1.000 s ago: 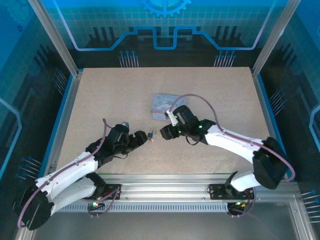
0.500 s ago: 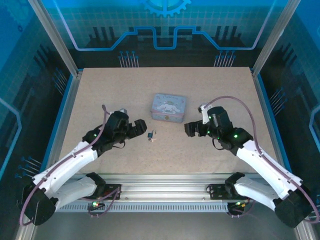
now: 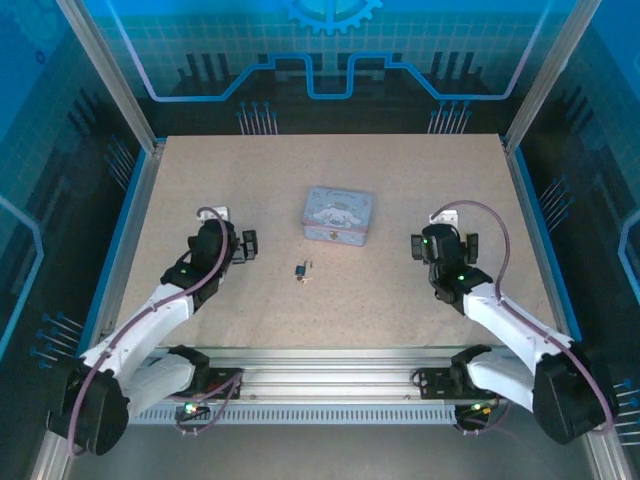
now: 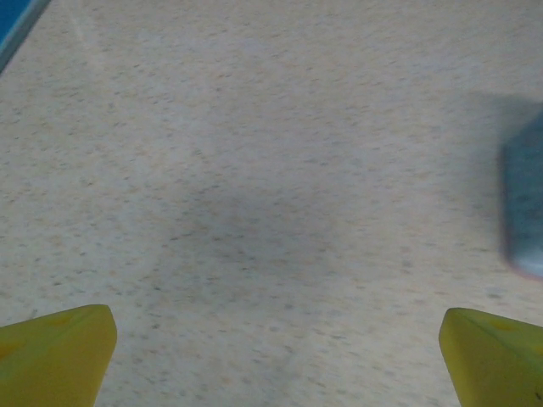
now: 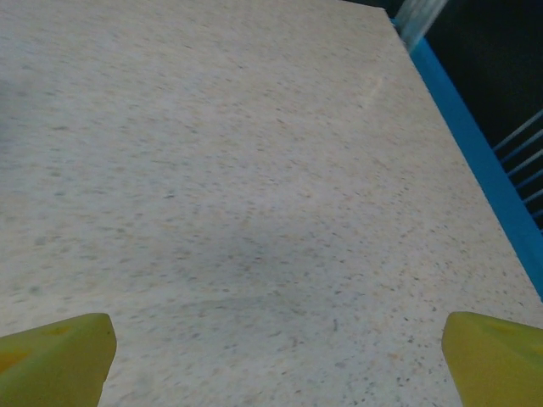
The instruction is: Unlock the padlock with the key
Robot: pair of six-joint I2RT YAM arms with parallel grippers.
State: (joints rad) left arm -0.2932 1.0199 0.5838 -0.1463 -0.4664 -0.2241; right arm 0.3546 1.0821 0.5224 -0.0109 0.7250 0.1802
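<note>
The padlock (image 3: pixel 299 271) lay on the counter (image 3: pixel 200 180) just below the centre of the top view, under the pale blue tin (image 3: pixel 338 215). The key (image 3: pixel 308 268) seemed to touch it or lie just beside it; both were too small to tell if the key sat in the lock.

With such tiny things, I judged that a pinch could easily miss, push them along the counter, or catch the shackle instead of the key.

The left arm (image 3: pixel 205 262) was held above the counter at the left of the frame and the right arm (image 3: pixel 452 272) at the right, each well apart from the padlock. The jaws of both arms were spread wide and held nothing. In the left wrist view the yellow fingertips (image 4: pixel 59 352) stood at the bottom corners with bare counter between them.
</note>
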